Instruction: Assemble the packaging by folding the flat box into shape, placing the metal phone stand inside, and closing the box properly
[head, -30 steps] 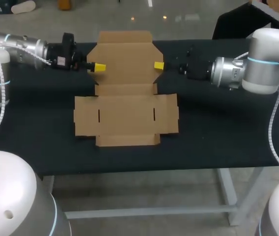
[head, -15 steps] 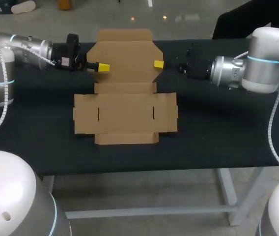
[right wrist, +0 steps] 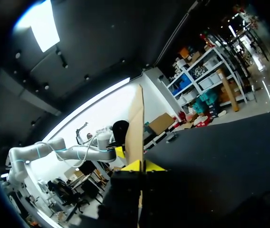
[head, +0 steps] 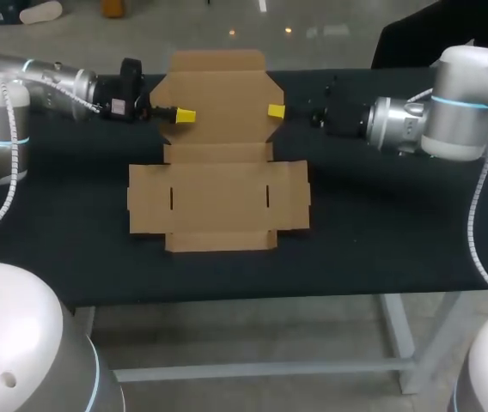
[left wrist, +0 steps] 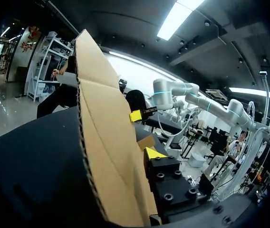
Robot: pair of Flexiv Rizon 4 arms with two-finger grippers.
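Left arm [head: 55, 81] and right arm [head: 416, 127] flank the box [head: 218, 202].

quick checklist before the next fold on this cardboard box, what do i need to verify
1. Flat brown cardboard box is held up unfolded over the black table: ok.
2. Right gripper has its fingers on both sides of the flap edge: ok.
3. Left gripper has a hold on the opposite flap: cannot tell.
4. Both grippers sit level across the far panel: ok.
5. Metal phone stand is ready on the table: not ok, none in view.
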